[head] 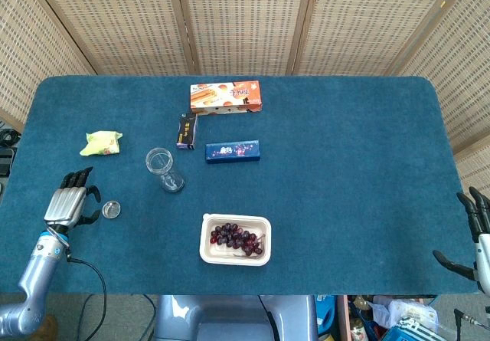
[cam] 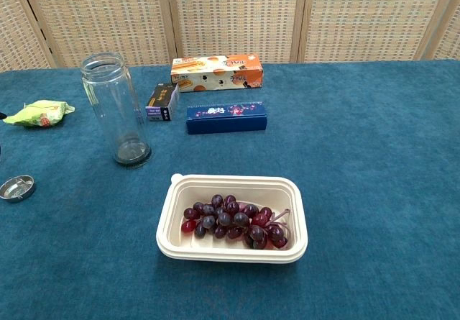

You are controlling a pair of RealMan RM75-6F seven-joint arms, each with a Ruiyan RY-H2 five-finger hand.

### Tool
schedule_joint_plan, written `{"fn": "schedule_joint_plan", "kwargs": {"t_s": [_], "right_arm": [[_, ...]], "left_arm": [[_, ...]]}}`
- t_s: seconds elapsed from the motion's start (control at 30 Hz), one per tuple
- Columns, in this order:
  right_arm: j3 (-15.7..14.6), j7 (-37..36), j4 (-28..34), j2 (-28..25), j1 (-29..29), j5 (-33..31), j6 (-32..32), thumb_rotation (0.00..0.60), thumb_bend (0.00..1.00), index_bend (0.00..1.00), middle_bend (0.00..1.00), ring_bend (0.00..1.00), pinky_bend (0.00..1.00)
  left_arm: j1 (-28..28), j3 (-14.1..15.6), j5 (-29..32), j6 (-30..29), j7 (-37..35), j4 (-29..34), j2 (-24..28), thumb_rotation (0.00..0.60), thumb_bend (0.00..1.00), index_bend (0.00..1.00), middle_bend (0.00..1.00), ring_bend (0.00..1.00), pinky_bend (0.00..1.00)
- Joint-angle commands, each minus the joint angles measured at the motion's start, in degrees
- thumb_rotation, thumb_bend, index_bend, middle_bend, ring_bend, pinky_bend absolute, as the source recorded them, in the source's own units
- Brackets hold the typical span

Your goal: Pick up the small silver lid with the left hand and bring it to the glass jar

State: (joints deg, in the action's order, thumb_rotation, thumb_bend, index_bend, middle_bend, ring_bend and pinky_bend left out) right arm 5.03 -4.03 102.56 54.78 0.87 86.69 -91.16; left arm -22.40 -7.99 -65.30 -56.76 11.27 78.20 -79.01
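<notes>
The small silver lid lies flat on the blue table, left of the glass jar; in the chest view the lid is at the far left edge and the jar stands upright and uncapped. My left hand hovers just left of the lid with its fingers spread, holding nothing. My right hand stays at the table's right front corner, fingers apart and empty. Neither hand shows clearly in the chest view.
A white tray of grapes sits near the front middle. Behind the jar lie a dark blue box, a small black box and an orange snack box. A yellow-green packet rests at the left.
</notes>
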Motion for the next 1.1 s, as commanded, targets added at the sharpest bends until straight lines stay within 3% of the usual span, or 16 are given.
{"fn": "schedule_joint_plan", "kwargs": {"t_s": [0.03, 0.57, 1.1], "right_arm": [[0.03, -0.11, -0.07, 0.01, -0.07, -0.13, 0.15, 0.600, 0.00, 0.01, 0.00, 0.00, 0.00], [0.25, -0.93, -0.56, -0.07, -0.30, -1.11, 0.85, 0.600, 0.00, 0.01, 0.00, 0.00, 0.00], [0.28, -1.62, -0.72, -0.21, -0.37, -1.34, 1.11, 0.600, 0.00, 0.01, 0.00, 0.00, 0.00]], "left_arm": [[-0.54, 0.07, 0.54, 0.61, 0.19, -0.88, -0.75, 0.600, 0.34, 0.51, 0.00, 0.00, 0.00], [-3.14, 0.33, 3.90, 3.26, 2.72, -4.02, -4.15, 0.600, 0.37, 0.52, 0.00, 0.00, 0.00], [-4.06, 0.87, 5.35, 3.08, 4.17, -2.85, -4.09, 0.600, 0.46, 0.61, 0.00, 0.00, 0.00]]}}
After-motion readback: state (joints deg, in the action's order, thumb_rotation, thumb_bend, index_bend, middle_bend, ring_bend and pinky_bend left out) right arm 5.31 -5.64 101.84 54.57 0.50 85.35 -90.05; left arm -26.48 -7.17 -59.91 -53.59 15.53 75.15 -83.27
